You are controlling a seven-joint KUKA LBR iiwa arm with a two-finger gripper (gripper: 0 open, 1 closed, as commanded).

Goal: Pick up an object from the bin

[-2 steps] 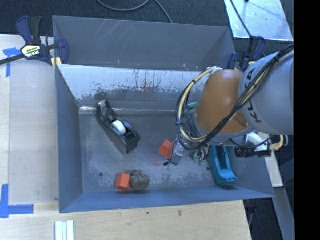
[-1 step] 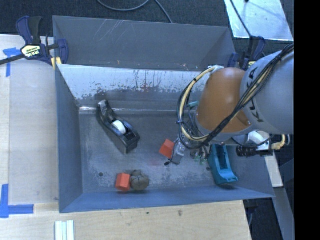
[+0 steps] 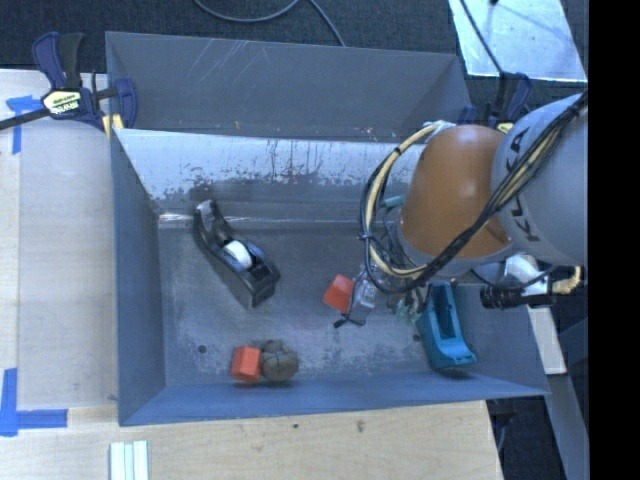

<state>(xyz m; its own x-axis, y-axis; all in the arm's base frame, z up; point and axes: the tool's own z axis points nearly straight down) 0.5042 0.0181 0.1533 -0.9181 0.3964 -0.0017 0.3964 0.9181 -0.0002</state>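
A black tape dispenser [image 3: 235, 258] lies left in the bin [image 3: 137, 268]; an orange block [image 3: 245, 363] and grey lump [image 3: 281, 361] sit at its front. Mid-floor, a small red block [image 3: 339, 292] sits just beside the pincer [image 3: 352, 315], whose state, apart or together, cannot be told. Risk: an off-centre closure may push the block away or foul the blue tool [image 3: 445, 333] at right.

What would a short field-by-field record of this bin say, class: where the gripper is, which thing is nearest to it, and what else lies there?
container: grey metal bin
gripper: gripper low over the floor, right of the middle
nearest thing: small red-orange block, just left of the gripper; contact cannot be told
right side: blue tool, lying by the right wall
left of middle: black tape dispenser, lying diagonally
front: orange block touching a grey-brown lump
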